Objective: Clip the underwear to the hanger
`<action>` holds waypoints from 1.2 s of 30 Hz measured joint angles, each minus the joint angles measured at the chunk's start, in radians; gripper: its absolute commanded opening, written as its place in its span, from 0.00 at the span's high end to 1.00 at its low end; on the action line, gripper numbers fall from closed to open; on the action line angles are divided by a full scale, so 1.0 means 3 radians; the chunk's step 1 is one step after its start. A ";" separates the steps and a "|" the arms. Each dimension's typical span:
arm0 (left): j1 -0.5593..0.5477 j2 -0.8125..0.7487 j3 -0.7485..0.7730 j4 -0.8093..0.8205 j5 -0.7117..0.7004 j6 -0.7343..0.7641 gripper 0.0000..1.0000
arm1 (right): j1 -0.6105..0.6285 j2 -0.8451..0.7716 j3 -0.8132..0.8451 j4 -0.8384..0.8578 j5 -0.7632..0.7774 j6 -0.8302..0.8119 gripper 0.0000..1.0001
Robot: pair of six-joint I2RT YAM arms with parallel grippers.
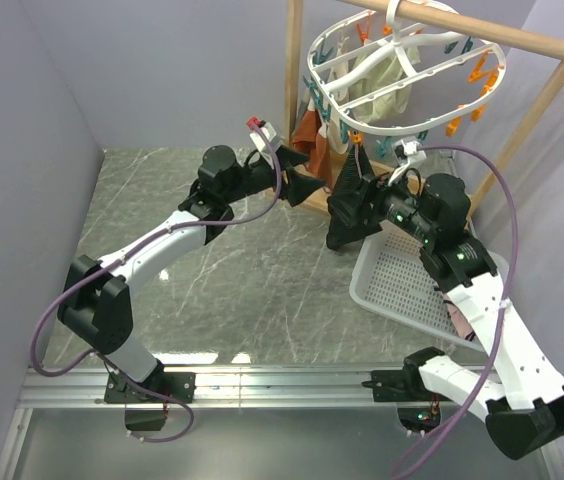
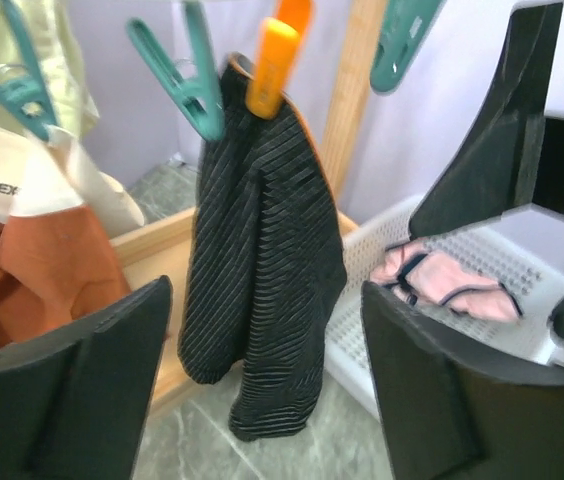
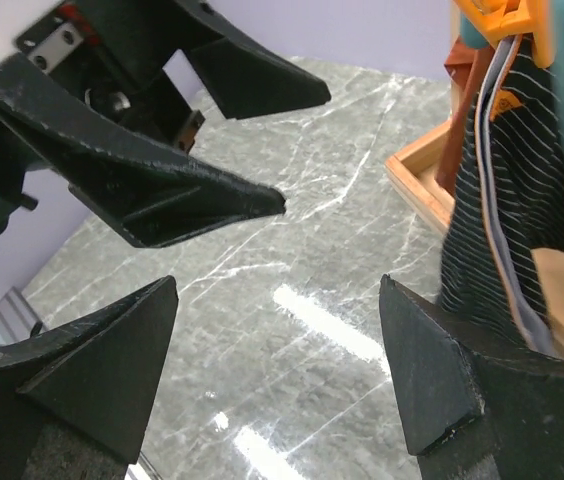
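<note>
Left gripper [image 2: 267, 290] and right gripper [image 3: 280, 290] spread, empty; underwear [image 2: 252, 200] hangs from orange clip [image 2: 270, 65], its top cropped; white band [image 2: 37, 195] reads "SEX", rest hidden.

Underwear [image 2: 262, 260]: black, fine light pinstripes, hanging limp and bunched, frame centre, top pinched by orange clip [image 2: 272, 65]. Hanger [image 1: 402, 130]: white oval rack, tilted, upper right.

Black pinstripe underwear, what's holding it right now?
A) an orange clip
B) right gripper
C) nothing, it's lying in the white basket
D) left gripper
A: in the left wrist view the underwear hangs down from an orange clip pinched on its top edge.
</note>
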 measured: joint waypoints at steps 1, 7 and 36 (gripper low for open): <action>0.0000 -0.0027 -0.0020 -0.0023 0.0027 0.0009 0.11 | 0.0000 -0.0047 -0.0019 -0.0001 -0.0009 -0.0023 0.12; -0.0018 -0.0290 -0.0292 -0.0074 0.0131 0.0175 0.10 | 0.0000 -0.0407 -0.0058 -0.0066 -0.0050 -0.0140 0.12; -0.1450 0.1274 0.0936 0.1461 -0.1811 0.0626 0.25 | -0.1531 -0.0100 0.1254 -0.0965 -0.0191 -0.0045 0.15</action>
